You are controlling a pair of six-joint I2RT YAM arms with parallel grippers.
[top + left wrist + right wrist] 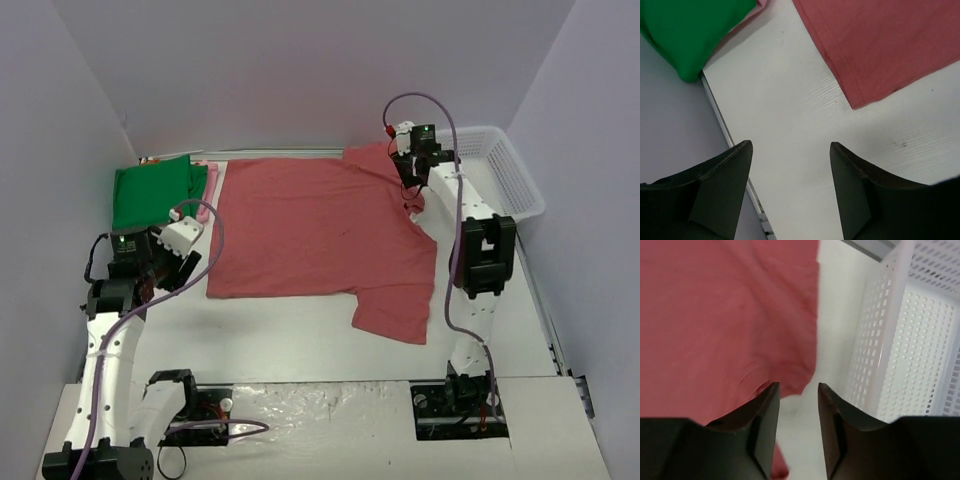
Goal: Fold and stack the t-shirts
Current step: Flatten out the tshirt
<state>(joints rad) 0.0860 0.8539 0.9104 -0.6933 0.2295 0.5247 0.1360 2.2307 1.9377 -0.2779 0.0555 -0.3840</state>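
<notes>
The large dusty-red t-shirt (320, 235) lies spread flat in the middle of the table. The bright green t-shirt (152, 192) lies folded at the back left, with the pale pink one (210, 178) showing at its right edge. My left gripper (188, 265) is open and empty above bare table, near the red shirt's near left corner (890, 45); the green shirt (685, 30) shows beyond it (790, 145). My right gripper (412, 195) is open and empty above the red shirt's back right sleeve (715, 315), its jaws (798, 387) at the sleeve's edge.
A white mesh basket (505, 170) stands at the back right, close to my right gripper, and fills the right of the right wrist view (920, 340). The table's left edge (722, 125) runs just beside my left gripper. Grey walls enclose the table.
</notes>
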